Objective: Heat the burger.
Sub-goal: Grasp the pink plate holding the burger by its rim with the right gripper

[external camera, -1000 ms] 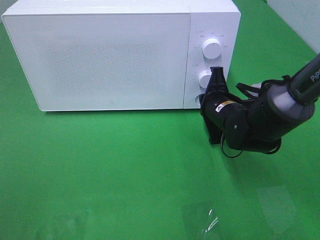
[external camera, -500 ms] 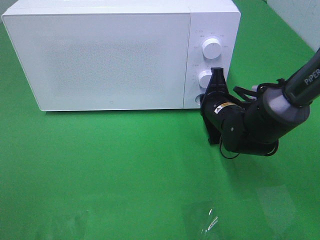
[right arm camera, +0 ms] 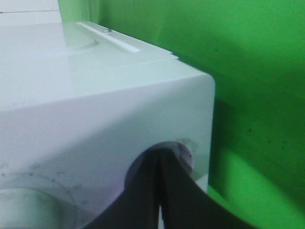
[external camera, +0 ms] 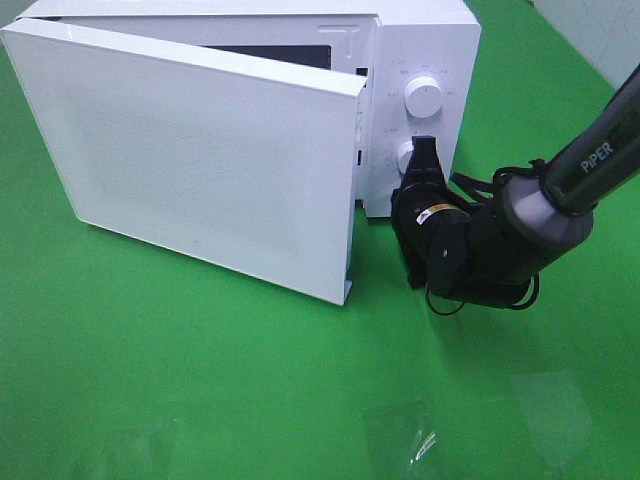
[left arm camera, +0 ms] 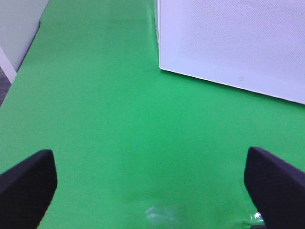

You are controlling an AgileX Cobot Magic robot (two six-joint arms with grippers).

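green bench [external camera: 200, 390] carries a white microwave [external camera: 430, 35], door [external camera: 200, 160] open. right fingers [external camera: 427, 160], pressed together, touch its button [right arm camera: 184, 149]; left fingers [left arm camera: 28, 183] spread wide, empty. no burger visible: loading and heating remain.

A bright green table [external camera: 200, 380] fills nearly every view, its cover smooth and slightly glossy; the light is soft and even, from above; pale glare patches [external camera: 415, 440] lie on the near part of the cover, with a fainter sheen [left arm camera: 159, 212] in the left wrist view; past the far right corner is a pale speckled surface [external camera: 600, 30], wall or floor I cannot tell; beyond another table edge stand a pale grey-green panel [left arm camera: 19, 28], a white strip [left arm camera: 8, 62] and a dark grey patch [left arm camera: 3, 86].
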